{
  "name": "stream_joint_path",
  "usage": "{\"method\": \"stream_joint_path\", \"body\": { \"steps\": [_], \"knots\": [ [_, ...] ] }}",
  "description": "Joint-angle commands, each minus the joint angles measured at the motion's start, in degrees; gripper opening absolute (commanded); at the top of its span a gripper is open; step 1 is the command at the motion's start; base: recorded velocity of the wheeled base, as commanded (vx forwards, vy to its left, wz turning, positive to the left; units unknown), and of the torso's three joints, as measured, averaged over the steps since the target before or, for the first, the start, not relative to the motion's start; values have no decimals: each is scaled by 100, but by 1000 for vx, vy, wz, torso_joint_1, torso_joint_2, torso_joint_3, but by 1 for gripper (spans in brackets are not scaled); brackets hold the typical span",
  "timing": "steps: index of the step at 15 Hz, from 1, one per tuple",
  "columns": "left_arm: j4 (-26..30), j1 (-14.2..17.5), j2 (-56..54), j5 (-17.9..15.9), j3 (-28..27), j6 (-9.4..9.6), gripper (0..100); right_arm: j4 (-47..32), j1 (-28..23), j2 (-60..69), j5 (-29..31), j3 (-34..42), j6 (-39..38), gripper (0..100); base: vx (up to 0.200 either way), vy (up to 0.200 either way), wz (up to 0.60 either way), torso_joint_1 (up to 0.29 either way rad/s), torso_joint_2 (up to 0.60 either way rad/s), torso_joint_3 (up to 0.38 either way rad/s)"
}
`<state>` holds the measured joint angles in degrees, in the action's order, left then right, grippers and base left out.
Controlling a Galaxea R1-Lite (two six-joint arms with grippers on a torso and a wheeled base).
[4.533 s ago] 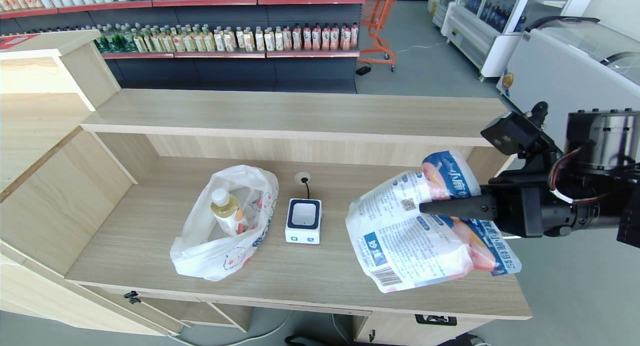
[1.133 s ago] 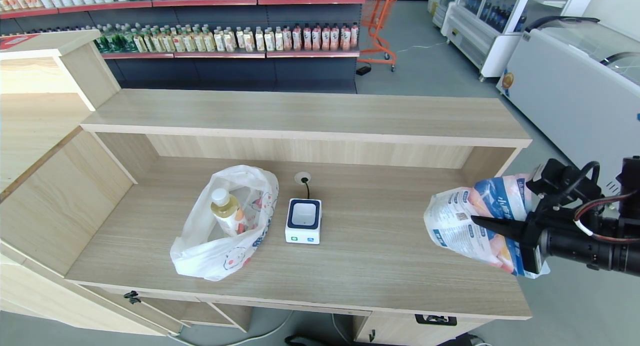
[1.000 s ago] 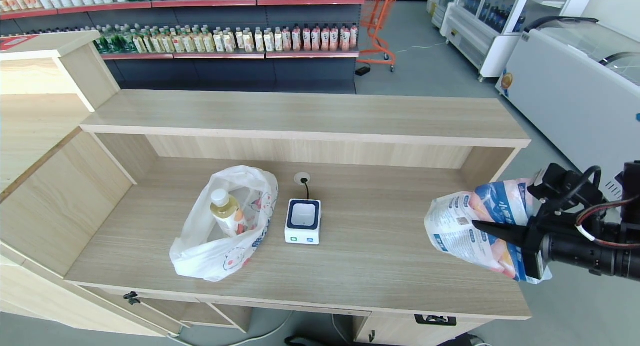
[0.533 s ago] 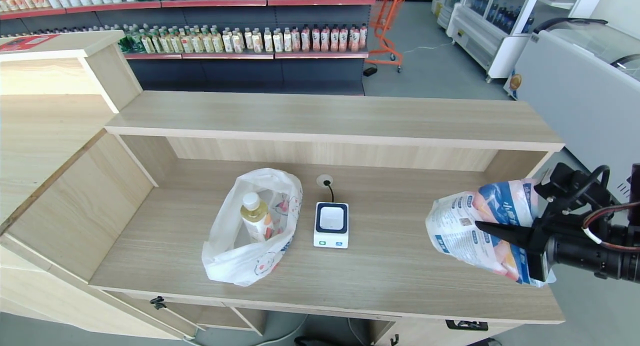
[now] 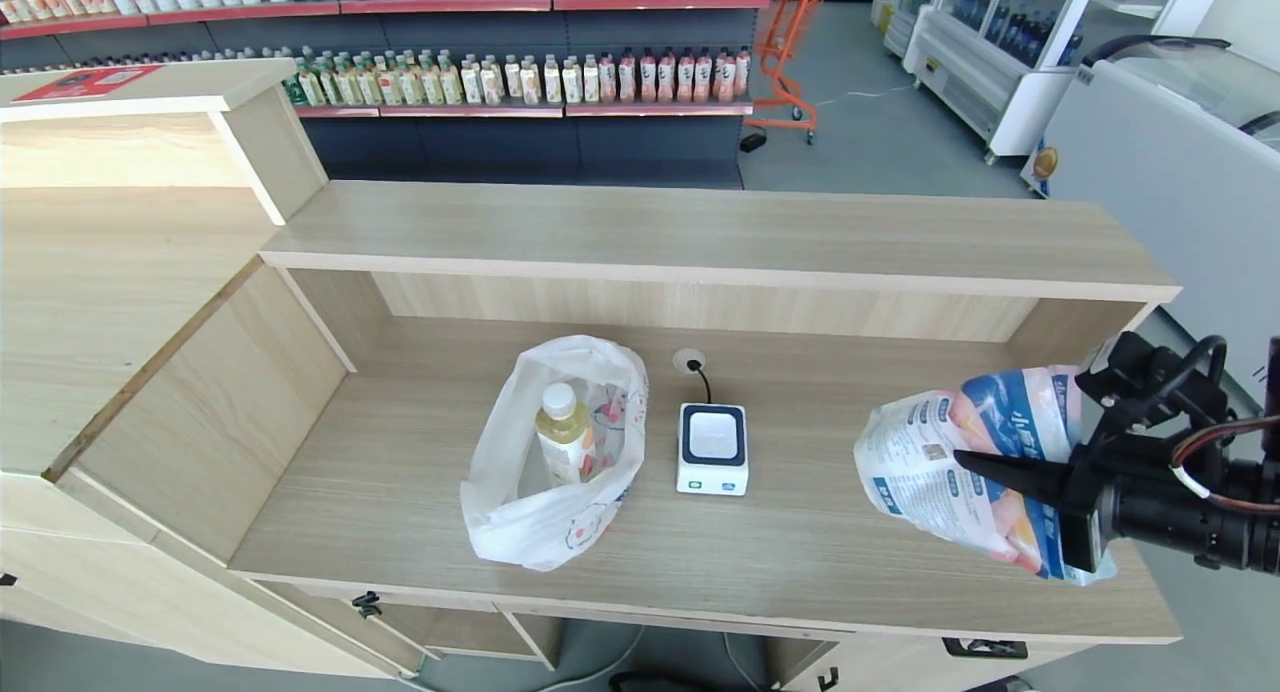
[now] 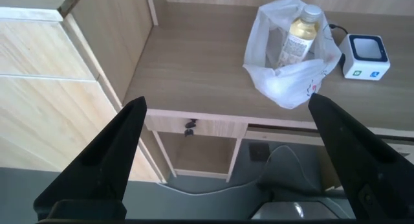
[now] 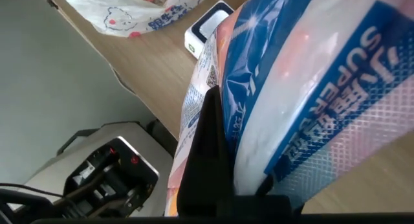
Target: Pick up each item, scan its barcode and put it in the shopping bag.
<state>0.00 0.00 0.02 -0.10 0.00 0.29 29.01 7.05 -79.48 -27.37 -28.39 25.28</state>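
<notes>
Over the right end of the bench (image 5: 800,542), our right tool (image 5: 975,464) is closed on a blue and white packet (image 5: 920,482) and holds it up in the air, tilted. We see one dark finger across its front. Well apart from it, toward the left, a small white scanner (image 5: 712,448) sits on the bench. Just beside the scanner lies the white shopping bag (image 5: 540,517), its top open, with a yellow bottle (image 5: 565,442) standing inside. Our left tool (image 6: 226,101) hangs before the bench's front edge, fingers wide apart and empty.
</notes>
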Motion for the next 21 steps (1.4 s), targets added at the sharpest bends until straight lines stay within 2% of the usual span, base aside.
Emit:
{"method": "stream_joint_path", "body": {
  "steps": [1, 4, 8, 9, 11, 14, 17, 19, 21],
  "knots": [
    [0, 0, -2, 1, 0, 6, 100, 8, 51, -67, -58, 53, -199, 0, 200, 200, 0, -12, -2, -7],
    [0, 0, -2, 1, 0, 6, 100, 17, 34, -428, -102, 0, -278, 0, 200, 200, 0, -1, -2, 7],
    [0, 0, -2, 10, 0, -12, 100, 25, -19, -1131, -225, -202, -226, 0, 0, 0, 0, 0, 0, 0],
    [0, 0, -2, 10, 0, -12, 100, 25, -45, -1228, -208, -228, -85, 0, 0, 0, 0, 0, 0, 0],
    [0, 0, -2, 10, 0, -12, 100, 61, -151, -1737, 3, -492, 803, 0, 0, 0, 0, 0, 0, 0],
    [0, 0, -2, 10, 0, -12, 100, 843, -142, -2555, -111, -1063, 1471, 0, 0, 0, 0, 0, 0, 0],
    [0, 0, -2, 10, 0, -12, 100, 1238, -1, -3460, -559, -1863, 1884, 0, 0, 0, 0, 0, 0, 0],
    [0, 0, -2, 10, 0, -12, 100, 1247, -1, -3847, -1104, -2135, 2068, 0, 0, 0, 0, 0, 0, 0],
    [0, 0, -2, 10, 0, -12, 100, 1247, 7, -4312, -1851, -2513, 2684, 0, 0, 0, 0, 0, 0, 0]
  ]
}}
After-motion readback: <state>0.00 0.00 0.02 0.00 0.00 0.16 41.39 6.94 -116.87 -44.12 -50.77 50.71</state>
